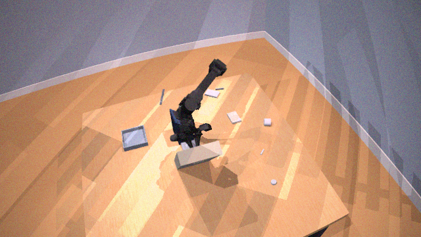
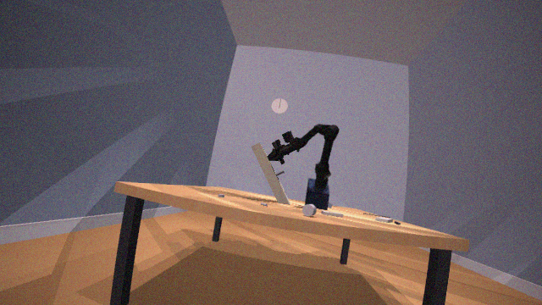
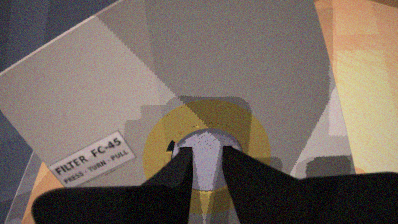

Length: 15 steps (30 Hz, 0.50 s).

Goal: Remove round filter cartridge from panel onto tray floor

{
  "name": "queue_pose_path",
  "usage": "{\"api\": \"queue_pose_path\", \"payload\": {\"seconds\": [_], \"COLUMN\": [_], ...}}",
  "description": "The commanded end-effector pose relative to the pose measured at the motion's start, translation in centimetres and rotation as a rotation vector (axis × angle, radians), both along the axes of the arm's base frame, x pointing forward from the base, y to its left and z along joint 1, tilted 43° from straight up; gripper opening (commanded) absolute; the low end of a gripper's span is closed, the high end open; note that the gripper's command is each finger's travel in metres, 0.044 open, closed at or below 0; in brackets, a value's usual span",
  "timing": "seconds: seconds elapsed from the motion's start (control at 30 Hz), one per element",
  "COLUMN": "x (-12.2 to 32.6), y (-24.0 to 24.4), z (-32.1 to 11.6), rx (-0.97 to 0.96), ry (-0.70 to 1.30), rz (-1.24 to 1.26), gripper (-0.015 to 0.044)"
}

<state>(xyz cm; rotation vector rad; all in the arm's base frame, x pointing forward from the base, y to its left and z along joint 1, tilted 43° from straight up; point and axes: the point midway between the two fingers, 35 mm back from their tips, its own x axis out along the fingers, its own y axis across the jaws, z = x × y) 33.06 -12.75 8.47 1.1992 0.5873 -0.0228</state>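
The pale service panel (image 1: 200, 155) (image 2: 271, 178) (image 3: 240, 55) stands tilted on the table. In the wrist view the round, pale filter cartridge (image 3: 206, 167) sits at the middle of a yellow ring (image 3: 257, 145) on its face. My gripper (image 3: 206, 150) (image 2: 269, 158) is shut on the cartridge, with its two dark fingertips against the cartridge's face. The fingers hide the slots, and how far the cartridge stands out cannot be told. The grey tray (image 1: 136, 147) lies on the table, to the left of the arm in the top view, away from the gripper.
A short dark bar (image 2: 279, 173) sticks out of the panel's face below the gripper. A white cylinder (image 1: 267, 122) (image 2: 309, 210), a small disc (image 1: 273, 182), two flat pale blocks (image 1: 233, 117) (image 1: 212, 93) and a dark rod (image 1: 162, 97) lie around the arm.
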Motion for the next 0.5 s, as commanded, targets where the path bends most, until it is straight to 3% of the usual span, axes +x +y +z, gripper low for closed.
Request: {"api": "queue_pose_path", "payload": {"seconds": [0.0, 0.47], "x": [0.45, 0.49], "y": [0.38, 0.39], "z": [-0.33, -0.35], "rx": [0.107, 0.519], "ry": [0.044, 0.184], "rz": [-0.047, -0.263], "gripper": [0.0000, 0.0000]}}
